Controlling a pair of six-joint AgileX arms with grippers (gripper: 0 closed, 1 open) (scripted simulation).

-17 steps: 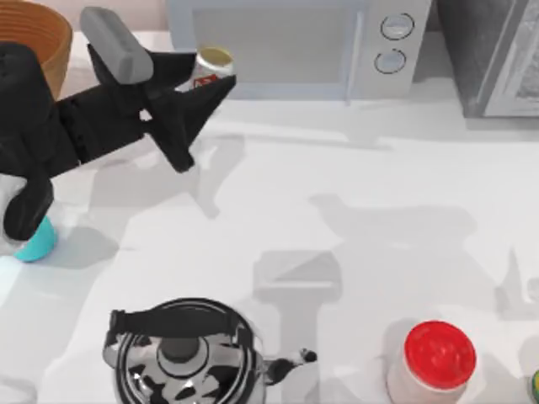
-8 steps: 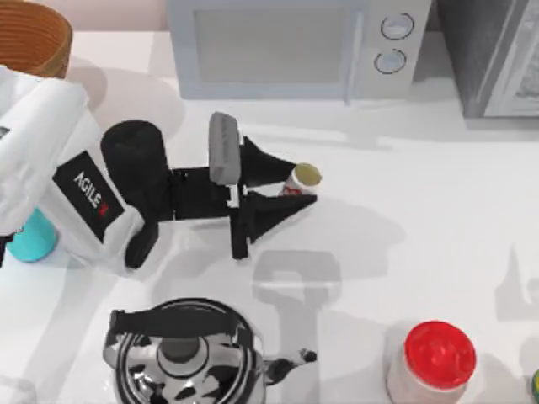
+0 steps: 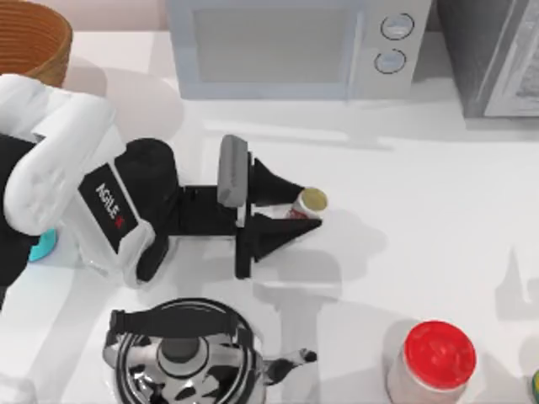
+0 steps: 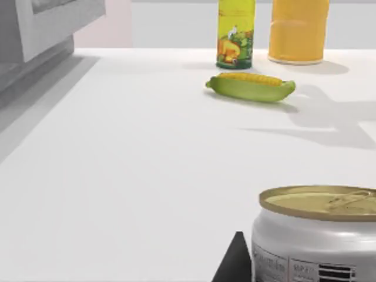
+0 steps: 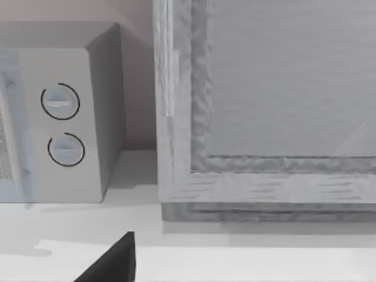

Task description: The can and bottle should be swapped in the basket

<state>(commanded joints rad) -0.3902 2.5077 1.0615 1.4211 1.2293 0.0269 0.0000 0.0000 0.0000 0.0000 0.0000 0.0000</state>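
The can [image 3: 312, 200], a slim white cylinder with a red label and gold top, stands upright on the white table near the middle. My left gripper [image 3: 305, 204] is shut on it, one black finger on each side. The left wrist view shows the can [image 4: 317, 235] close up beside a fingertip [image 4: 235, 267]. The wicker basket [image 3: 34, 38] sits at the back left corner. The teal bottle [image 3: 40, 244] stands at the left edge, mostly hidden behind my left arm. A dark part of my right gripper [image 5: 114, 261] shows in the right wrist view, which faces the back right.
A steel kettle [image 3: 181, 358] stands at the front, close to my left arm. A red-lidded jar [image 3: 438, 358] is at the front right. A microwave [image 3: 295, 46] and a grey cabinet [image 3: 497, 55] line the back. Corn [image 4: 251, 87] and a yellow bottle [image 4: 235, 32] lie far to the right.
My left gripper has carried the can from beside the microwave near the basket out to the middle of the table, moving right and forward. It is lower now than half a second ago.
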